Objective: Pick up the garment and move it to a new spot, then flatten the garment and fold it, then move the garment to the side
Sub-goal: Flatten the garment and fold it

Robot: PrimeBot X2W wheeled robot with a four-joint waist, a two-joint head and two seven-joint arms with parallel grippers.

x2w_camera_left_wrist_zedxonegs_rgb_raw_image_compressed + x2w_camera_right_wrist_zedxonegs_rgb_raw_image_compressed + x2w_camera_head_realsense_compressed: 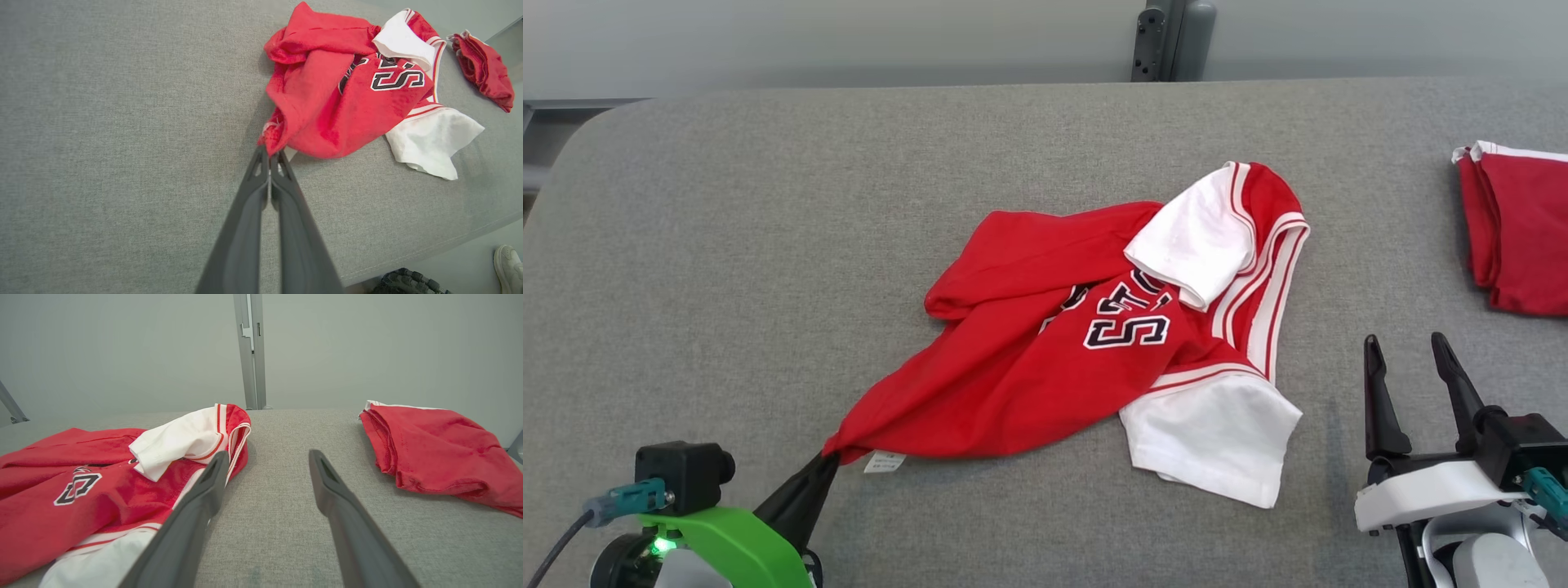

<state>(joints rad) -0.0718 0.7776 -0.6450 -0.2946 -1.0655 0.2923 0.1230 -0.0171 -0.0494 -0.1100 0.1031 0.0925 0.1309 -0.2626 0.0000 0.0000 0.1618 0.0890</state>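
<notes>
The garment (1045,351) is a red shirt with white sleeves and dark lettering, lying crumpled in the middle of the grey table (727,245). My left gripper (827,459) is shut on the garment's lower left corner, next to a small white label. In the left wrist view the two fingers meet at that red corner (269,141), and my left gripper (269,154) pinches it. My right gripper (1406,343) stands open near the table's front right, just right of the white sleeve (1213,433). In the right wrist view my right gripper (267,457) has bare table between its fingers.
A second red garment (1519,229) lies folded at the table's right edge, also seen as a red folded pile (441,449). A grey post (1172,39) stands behind the table. A person's shoe (508,265) shows on the floor beyond the table edge.
</notes>
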